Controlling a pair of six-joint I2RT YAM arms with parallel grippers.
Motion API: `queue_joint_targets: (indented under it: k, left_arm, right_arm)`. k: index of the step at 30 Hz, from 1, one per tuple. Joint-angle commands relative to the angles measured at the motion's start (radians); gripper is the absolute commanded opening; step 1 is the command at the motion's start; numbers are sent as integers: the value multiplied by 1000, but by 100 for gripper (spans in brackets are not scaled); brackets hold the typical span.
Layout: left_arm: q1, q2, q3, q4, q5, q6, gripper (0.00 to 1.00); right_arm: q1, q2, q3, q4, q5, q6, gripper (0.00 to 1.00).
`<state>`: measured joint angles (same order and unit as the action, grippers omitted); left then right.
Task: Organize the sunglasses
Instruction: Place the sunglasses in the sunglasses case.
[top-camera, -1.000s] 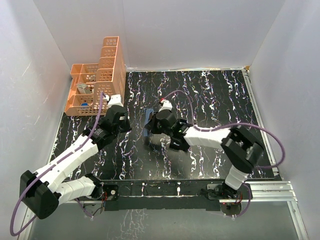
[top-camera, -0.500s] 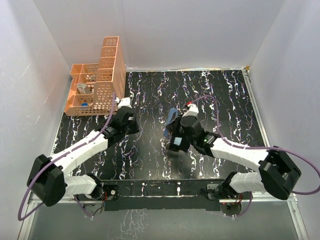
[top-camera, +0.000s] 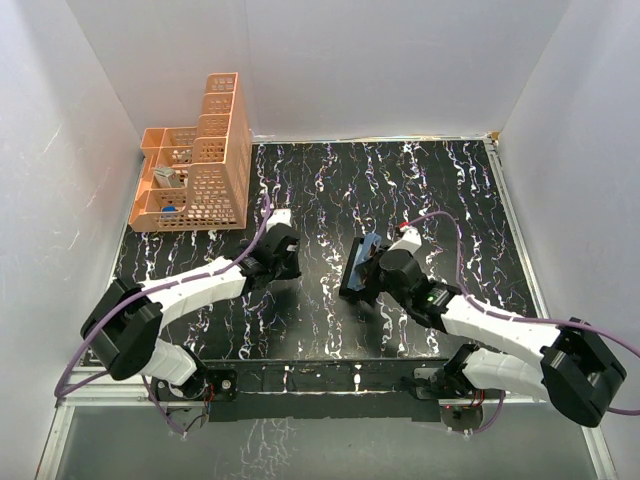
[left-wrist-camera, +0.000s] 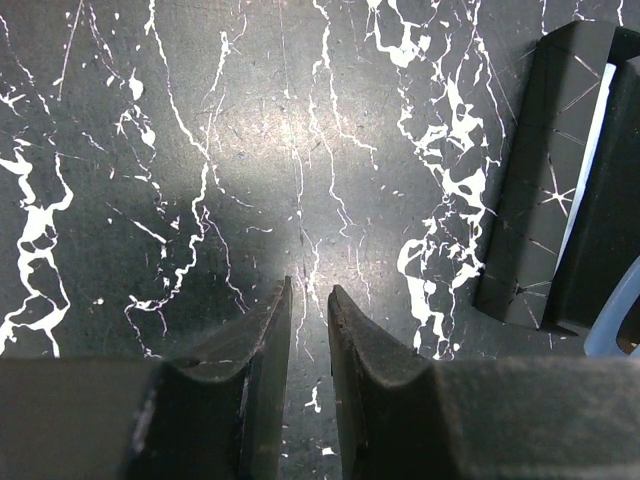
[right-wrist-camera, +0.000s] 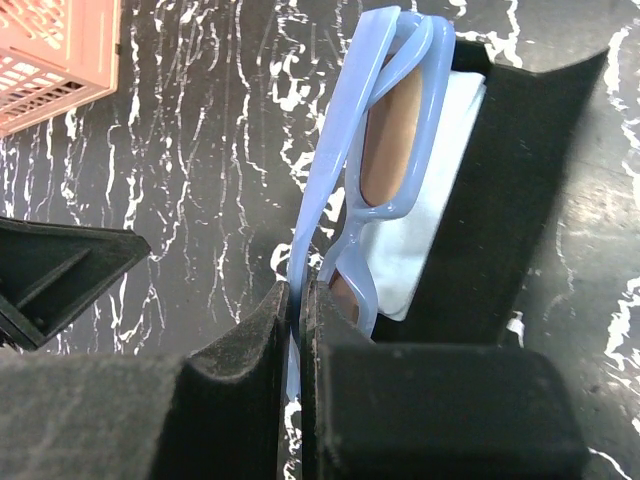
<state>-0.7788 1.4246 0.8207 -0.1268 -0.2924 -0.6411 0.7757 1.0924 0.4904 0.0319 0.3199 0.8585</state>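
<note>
The sunglasses (right-wrist-camera: 390, 150), with a blue frame and brown lenses, hang folded from my right gripper (right-wrist-camera: 300, 290), which is shut on one thin blue arm. They are over the open black case (right-wrist-camera: 520, 200), where a pale cloth (right-wrist-camera: 435, 215) lies inside. From above, the sunglasses (top-camera: 368, 247) and right gripper (top-camera: 377, 264) are at the case (top-camera: 353, 281), mid-table. My left gripper (left-wrist-camera: 310, 295) hovers low over bare tabletop, its jaws a narrow gap apart with nothing between them. The case (left-wrist-camera: 545, 200) lies to its right.
An orange perforated basket (top-camera: 195, 170) with several compartments stands at the table's back left corner; its corner also shows in the right wrist view as the basket (right-wrist-camera: 50, 50). White walls close in the black marbled table (top-camera: 450, 190) on three sides.
My right arm has swung rightward and nearer with the sunglasses, ending at the case. My left gripper has reached right toward the table's middle.
</note>
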Motion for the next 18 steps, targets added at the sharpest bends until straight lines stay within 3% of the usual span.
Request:
queue_joint_targets:
  k: [1, 18]
  left_arm:
    - [-12, 7, 35, 34, 8, -14, 21]
    - [-43, 66, 60, 49, 10, -4, 21]
  right_arm:
    - [-14, -55, -43, 25, 41, 36, 0]
    - [-77, 41, -112, 157, -29, 23, 0]
